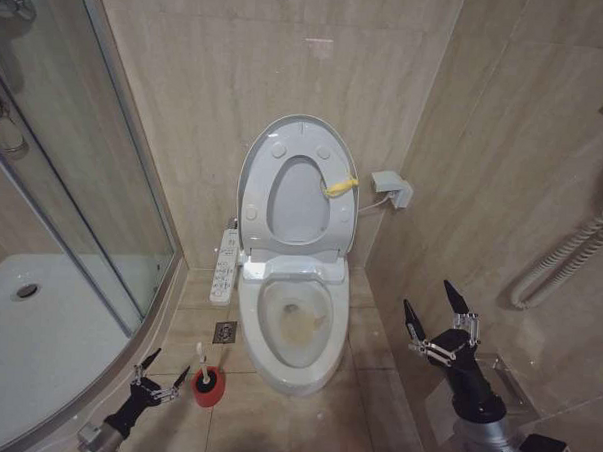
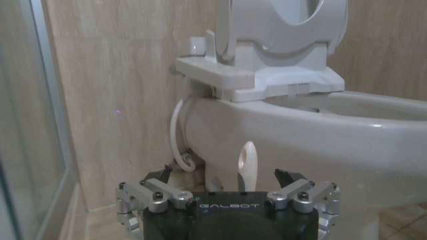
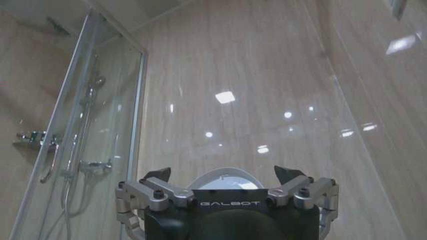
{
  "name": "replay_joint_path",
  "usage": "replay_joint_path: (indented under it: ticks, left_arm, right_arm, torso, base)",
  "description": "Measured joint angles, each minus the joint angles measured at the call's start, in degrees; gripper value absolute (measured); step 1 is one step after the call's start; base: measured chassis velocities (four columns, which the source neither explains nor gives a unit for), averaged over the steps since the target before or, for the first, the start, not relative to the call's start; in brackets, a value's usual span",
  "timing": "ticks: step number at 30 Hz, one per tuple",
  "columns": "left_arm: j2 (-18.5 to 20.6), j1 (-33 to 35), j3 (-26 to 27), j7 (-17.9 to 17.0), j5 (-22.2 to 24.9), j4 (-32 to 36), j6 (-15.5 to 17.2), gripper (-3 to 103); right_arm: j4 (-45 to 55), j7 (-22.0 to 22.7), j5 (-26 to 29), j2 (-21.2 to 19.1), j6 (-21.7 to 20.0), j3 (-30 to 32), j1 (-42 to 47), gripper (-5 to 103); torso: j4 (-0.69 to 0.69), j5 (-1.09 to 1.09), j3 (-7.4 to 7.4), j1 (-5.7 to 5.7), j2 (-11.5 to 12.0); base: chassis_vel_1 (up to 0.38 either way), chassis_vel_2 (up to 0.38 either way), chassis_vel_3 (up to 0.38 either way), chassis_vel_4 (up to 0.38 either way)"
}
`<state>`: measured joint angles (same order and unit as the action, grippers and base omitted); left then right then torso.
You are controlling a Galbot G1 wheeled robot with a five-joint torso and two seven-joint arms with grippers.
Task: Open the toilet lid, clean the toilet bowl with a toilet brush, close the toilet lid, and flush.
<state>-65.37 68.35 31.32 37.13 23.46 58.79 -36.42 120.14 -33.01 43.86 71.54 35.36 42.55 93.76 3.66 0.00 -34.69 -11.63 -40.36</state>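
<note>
Your left gripper [image 1: 161, 378], jaws spread, empty, hangs low just beside the one toilet brush [image 1: 201, 367] in its one red cup holder [image 1: 208, 387]. Right gripper [image 1: 436, 312]: spread, empty, raised right of the one toilet bowl [image 1: 295, 326]. One toilet lid [image 1: 251, 179], upright. Risk, in my judgement: a skewed approach tips the light holder.

Raised toilet lid [image 1: 296, 191] above stained toilet bowl [image 1: 295, 326]
</note>
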Motion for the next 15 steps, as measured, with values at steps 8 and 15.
replay_joint_path:
  ticks: [8,15]
  left_arm:
    - [-5.02,-8.79,-2.69,0.04,-1.94,-9.60,-0.52,100]
    - [-8.80,-11.98,-2.26,-5.75,-6.97,-13.35,-0.12,100]
  right_arm:
    - [-0.63,0.29,-0.06,-0.23,-0.01,0.83,0.43,100]
    - [-1.00,0.38,0.36,-1.04,0.03,1.17,0.04,100]
  torso:
    - [0.01,0.00,0.00,0.00,0.00]
    - [0.00,0.01,0.00,0.00,0.00]
  base:
    - [0.000,0.000,0.000,0.000]
    - [0.000,0.000,0.000,0.000]
